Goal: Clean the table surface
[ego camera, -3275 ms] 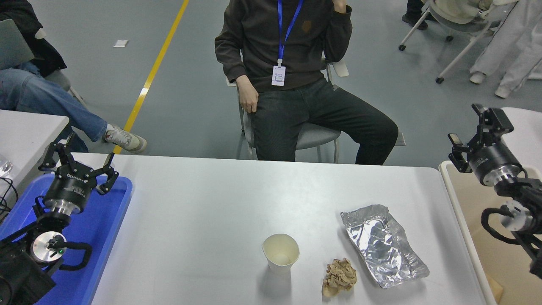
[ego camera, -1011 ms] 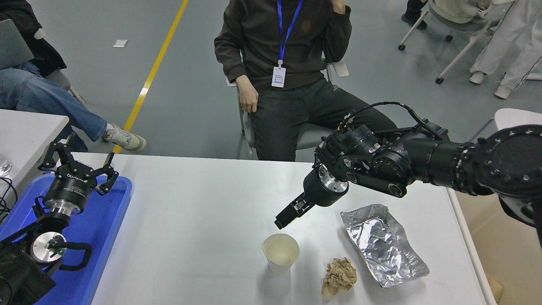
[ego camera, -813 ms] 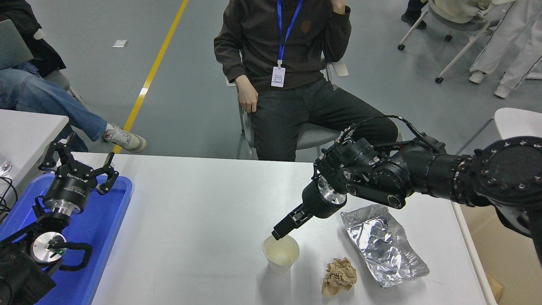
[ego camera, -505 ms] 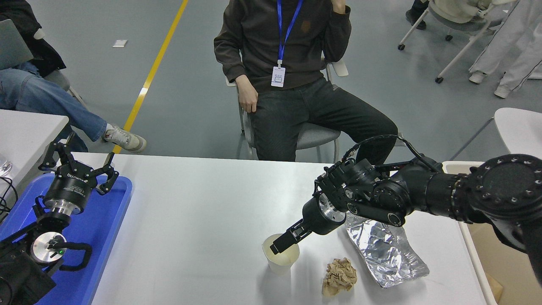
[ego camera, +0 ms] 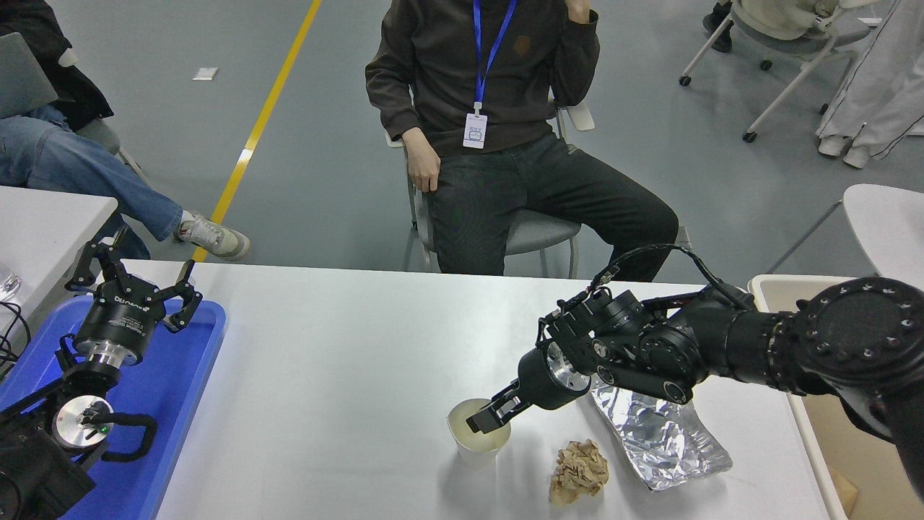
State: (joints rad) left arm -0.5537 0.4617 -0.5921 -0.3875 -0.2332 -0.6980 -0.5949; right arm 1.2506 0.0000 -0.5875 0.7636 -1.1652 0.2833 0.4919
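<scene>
The table surface (ego camera: 325, 375) is a wide white-grey top. On its near right part stand a white paper cup (ego camera: 469, 449), a crumpled brown paper wad (ego camera: 577, 473) and a crushed foil tray (ego camera: 660, 440). My right arm reaches in from the right edge, low over the foil tray. My right gripper (ego camera: 482, 421) dips into the mouth of the cup, seen edge-on. My left gripper (ego camera: 133, 278) is parked open over the blue tray (ego camera: 180, 404) at the lower left, holding nothing.
A person (ego camera: 491, 108) sits on a chair just beyond the table's far edge. A beige bin (ego camera: 830, 462) stands against the table's right side. A smaller white table (ego camera: 43, 224) is at the left, with another person's legs behind it.
My right arm swung in from the right, came over the foil tray and lowered until its gripper tip entered the cup's mouth. The cup, wad, foil and left arm have not moved.
</scene>
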